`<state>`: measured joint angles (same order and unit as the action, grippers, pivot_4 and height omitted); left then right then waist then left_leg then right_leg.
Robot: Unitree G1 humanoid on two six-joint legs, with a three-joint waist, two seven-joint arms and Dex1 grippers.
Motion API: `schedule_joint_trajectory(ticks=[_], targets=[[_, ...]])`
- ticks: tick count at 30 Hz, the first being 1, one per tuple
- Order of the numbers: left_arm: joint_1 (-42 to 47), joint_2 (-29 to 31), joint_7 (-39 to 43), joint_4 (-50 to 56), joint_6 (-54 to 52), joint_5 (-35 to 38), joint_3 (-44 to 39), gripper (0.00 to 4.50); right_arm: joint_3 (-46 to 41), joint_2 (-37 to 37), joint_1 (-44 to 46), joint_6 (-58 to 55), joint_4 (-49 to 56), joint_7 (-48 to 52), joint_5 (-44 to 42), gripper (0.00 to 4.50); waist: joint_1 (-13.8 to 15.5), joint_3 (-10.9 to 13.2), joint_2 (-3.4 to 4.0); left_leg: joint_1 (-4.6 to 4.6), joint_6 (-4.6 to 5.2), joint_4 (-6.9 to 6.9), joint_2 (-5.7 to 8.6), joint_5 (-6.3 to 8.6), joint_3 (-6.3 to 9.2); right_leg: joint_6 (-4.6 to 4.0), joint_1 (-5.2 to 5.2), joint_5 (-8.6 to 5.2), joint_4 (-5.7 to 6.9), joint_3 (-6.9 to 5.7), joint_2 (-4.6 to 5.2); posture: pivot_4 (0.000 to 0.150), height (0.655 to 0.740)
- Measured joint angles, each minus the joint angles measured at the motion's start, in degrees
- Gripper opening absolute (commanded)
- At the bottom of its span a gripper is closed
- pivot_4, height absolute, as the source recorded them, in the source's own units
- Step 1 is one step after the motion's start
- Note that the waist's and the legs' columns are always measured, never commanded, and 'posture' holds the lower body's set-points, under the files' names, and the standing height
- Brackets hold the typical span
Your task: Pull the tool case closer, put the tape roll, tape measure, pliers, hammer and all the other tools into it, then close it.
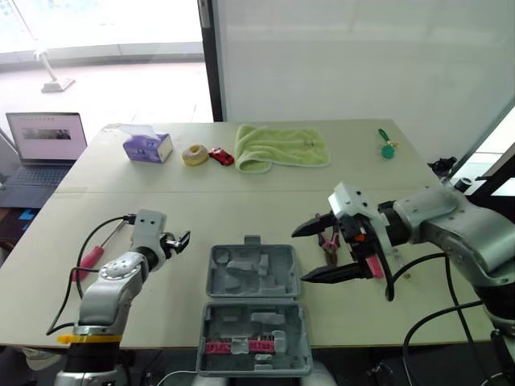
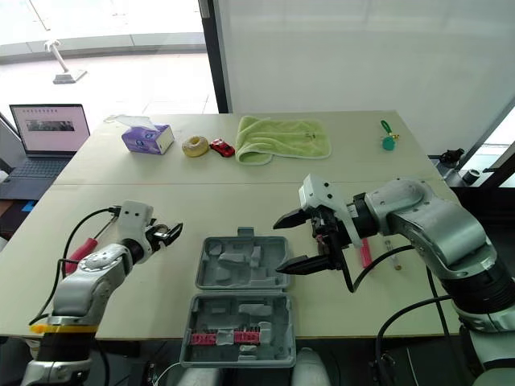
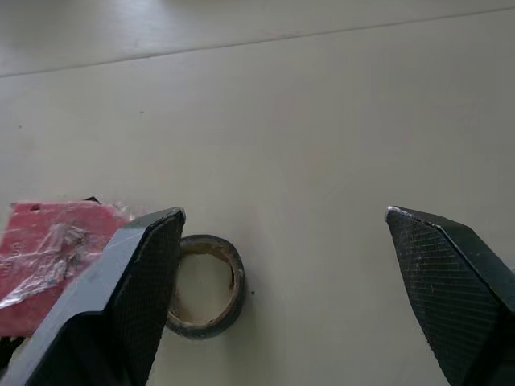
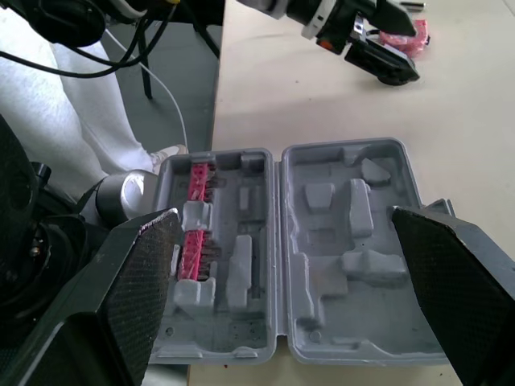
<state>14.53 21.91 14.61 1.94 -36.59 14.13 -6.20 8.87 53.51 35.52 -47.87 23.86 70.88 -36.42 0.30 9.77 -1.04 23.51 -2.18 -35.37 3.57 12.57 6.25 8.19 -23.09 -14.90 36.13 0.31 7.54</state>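
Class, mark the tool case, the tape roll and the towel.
tool case (image 1: 241, 273), left eye view, far half's moulded floor.
tape roll (image 3: 238, 283), left wrist view, outer band.
towel (image 1: 282, 147), left eye view, its middle.

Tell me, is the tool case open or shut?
Open: the tool case lies spread flat, both moulded halves facing up.

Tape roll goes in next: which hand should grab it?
Left. The tape roll lies right at the open left hand; the right hand hovers open on the other side of the tool case.
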Motion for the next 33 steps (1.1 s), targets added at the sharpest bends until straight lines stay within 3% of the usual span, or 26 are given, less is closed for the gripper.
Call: schedule_joint_trajectory(ticks=[9,21,29,33], targets=[[1.5,-2.1,-3.6,-4.1,1.1,-3.8,1.1,2.78,-0.6,1.8,-2.3,-0.9,2.5,-0.7,-0.3,4.5,0.4,0.0,-0.03,0.01,-0.01,-0.01,0.01,-0.01,0.0,0.0,0.01,0.0,-0.01,0.01,0.03,0.15,0.7367],[-0.1,-2.1,-4.0,-3.2,1.0,-3.8,0.7,2.78,0.1,3.0,-2.6,0.4,1.6,0.0,2.1,4.5,0.4,0.0,-0.03,0.01,-0.02,-0.01,0.01,-0.01,-0.01,0.01,0.02,0.0,-0.01,0.01,0.03,0.15,0.7367],[3.0,-3.2,-4.5,-8.0,0.9,-3.1,-1.1,2.78,0.1,4.2,-2.1,0.5,0.3,1.1,3.2,4.5,0.4,0.0,-0.04,0.01,-0.02,-0.02,0.02,-0.01,0.0,0.01,0.01,0.0,0.0,0.0,0.03,0.15,0.7367],[4.5,-3.5,-4.8,-10.9,0.9,-3.0,-1.9,0.91,-0.3,4.5,-1.9,0.0,0.0,1.1,3.1,4.5,0.3,0.0,-0.04,0.01,-0.03,-0.02,0.02,-0.01,0.0,0.01,0.02,0.0,0.0,-0.01,0.03,0.15,0.7367]])
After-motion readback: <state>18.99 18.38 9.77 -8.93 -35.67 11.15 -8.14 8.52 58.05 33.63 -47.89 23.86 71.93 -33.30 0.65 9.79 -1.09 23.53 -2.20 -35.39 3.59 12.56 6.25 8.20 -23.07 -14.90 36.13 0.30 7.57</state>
